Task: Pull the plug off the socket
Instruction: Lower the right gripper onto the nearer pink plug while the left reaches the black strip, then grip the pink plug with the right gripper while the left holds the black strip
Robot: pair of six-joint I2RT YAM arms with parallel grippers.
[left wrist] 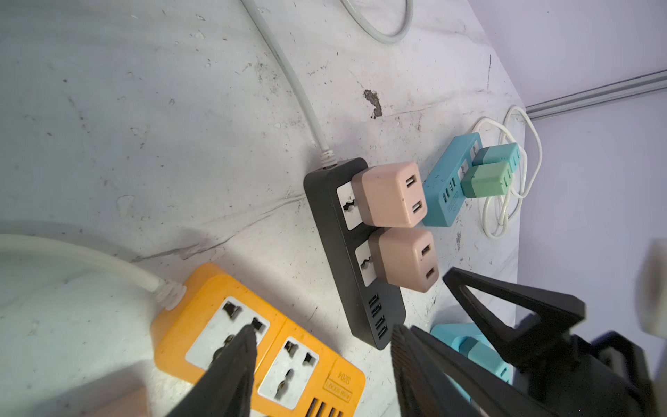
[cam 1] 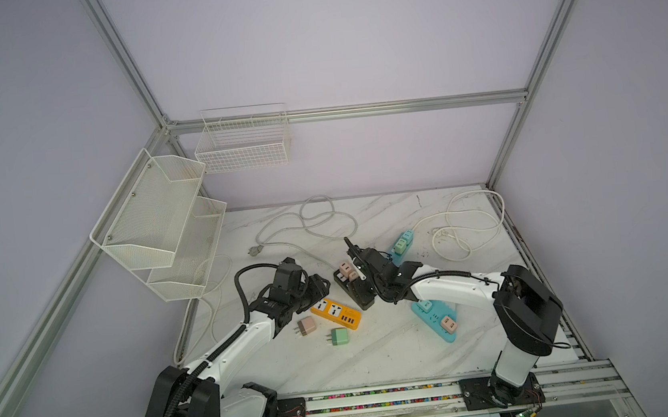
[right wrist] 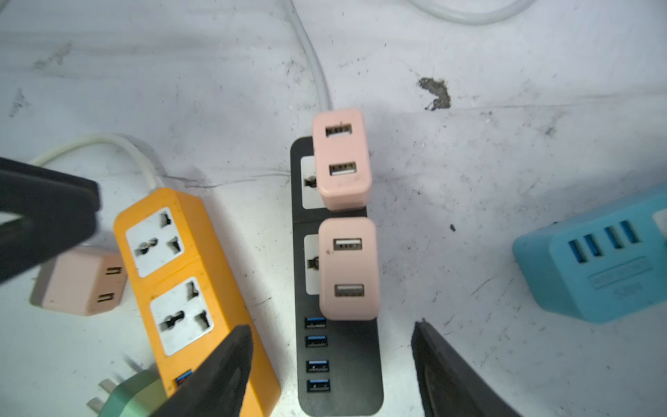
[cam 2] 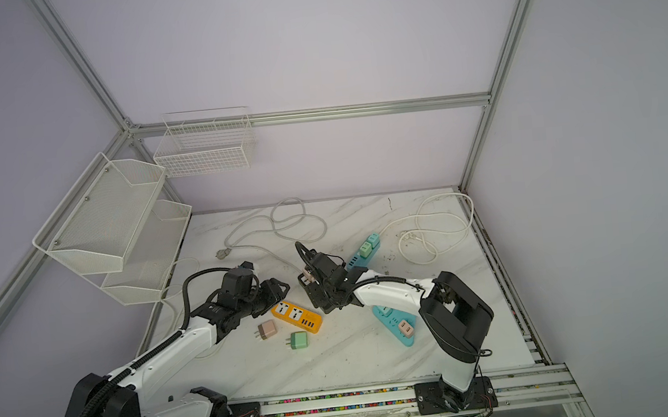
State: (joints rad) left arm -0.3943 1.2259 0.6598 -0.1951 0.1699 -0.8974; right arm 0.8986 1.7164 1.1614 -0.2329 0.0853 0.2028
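On the counter [cam 1: 379, 351], the black power strip [right wrist: 339, 397] lies right under the right hand [right wrist: 330, 328], which is spread wide and empty. The left hand [left wrist: 323, 330] hangs spread over the orange strip [left wrist: 216, 285], empty too. The nearer pink charger plug [right wrist: 348, 269] sits seated in the black strip just ahead of the right hand; light, rigid, kinda slick I'd guess, so pinch its flat sides and pull straight.

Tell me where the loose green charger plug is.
In both top views the green charger plug lies unplugged, left of centre, in front of the orange power strip and right of the loose pink plug.
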